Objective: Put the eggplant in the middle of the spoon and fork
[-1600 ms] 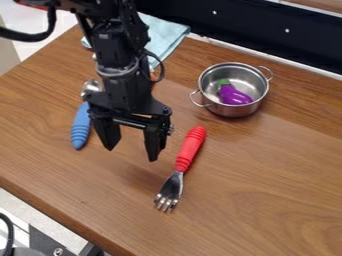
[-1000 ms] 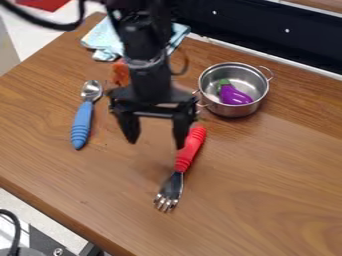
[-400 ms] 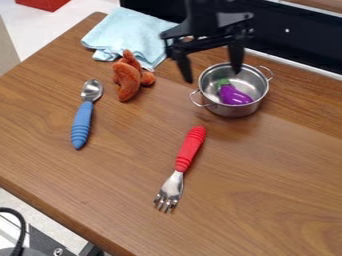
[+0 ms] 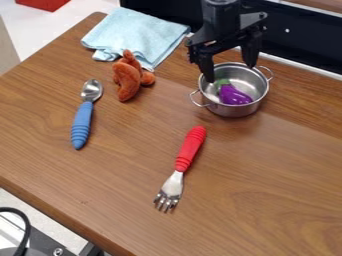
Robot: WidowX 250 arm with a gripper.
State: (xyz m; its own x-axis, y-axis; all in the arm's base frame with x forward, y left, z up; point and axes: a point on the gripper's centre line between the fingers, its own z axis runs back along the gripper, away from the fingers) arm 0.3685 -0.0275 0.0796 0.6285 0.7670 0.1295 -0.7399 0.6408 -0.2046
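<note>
The gripper hangs open over the back of the metal pot, its fingers spread with nothing between them. Inside the pot lies the purple eggplant with its green stem end, just below and in front of the fingertips. A spoon with a blue handle rests on the table at the left, bowl end toward the back. The fork has a red handle and lies near the centre, its metal tines pointing to the front.
An orange-brown plush toy sits behind and right of the spoon. Behind it a light blue cloth is spread at the table's back left corner. A dark panel runs along the back edge of the wooden table.
The gripper has moved from above the area between spoon and fork to the back right, over the pot. The spoon and plush toy have come into full view. The eggplant has stayed put.
</note>
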